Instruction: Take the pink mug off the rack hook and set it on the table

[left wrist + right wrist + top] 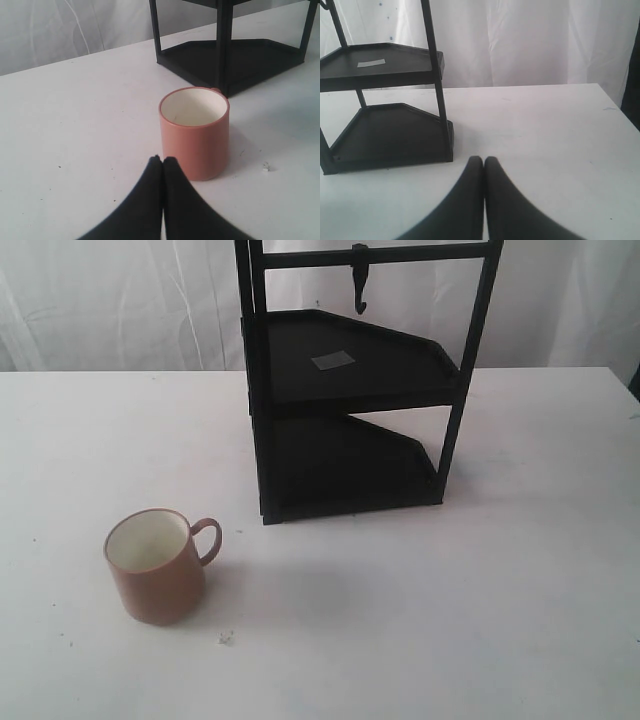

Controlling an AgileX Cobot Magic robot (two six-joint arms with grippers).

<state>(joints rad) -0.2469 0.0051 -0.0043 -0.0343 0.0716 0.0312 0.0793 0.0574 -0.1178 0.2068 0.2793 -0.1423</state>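
The pink mug (155, 565) stands upright on the white table (420, 620), left of the black rack, its handle toward the rack. The left wrist view shows the mug (195, 132) just beyond my left gripper (163, 160), which is shut and empty, apart from the mug. The rack hook (360, 282) hangs bare from the top crossbar. My right gripper (484, 160) is shut and empty over bare table (545, 130), off to one side of the rack. Neither gripper shows in the exterior view.
The black two-shelf rack (350, 410) stands at the back centre, with a grey sticker (333, 361) on its upper shelf. A tiny white crumb (226, 638) lies near the mug. A white curtain hangs behind the table.
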